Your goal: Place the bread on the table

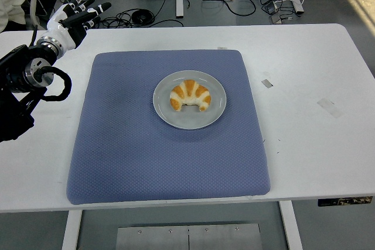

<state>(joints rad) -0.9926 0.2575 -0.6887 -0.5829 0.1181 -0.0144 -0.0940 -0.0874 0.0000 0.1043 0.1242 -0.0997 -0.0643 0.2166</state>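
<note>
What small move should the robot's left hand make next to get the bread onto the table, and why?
Probably swing the left hand right and toward the near edge, to a spot above the bread. The hand is open and holds nothing, far off at the table's back left corner, while the bread lies untouched on the plate in the middle of the blue mat.

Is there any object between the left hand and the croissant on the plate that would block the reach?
No visible obstacle. The left hand is open at the table's far-left corner. Between it and the croissant on the grey plate lies only the flat blue mat.
</note>
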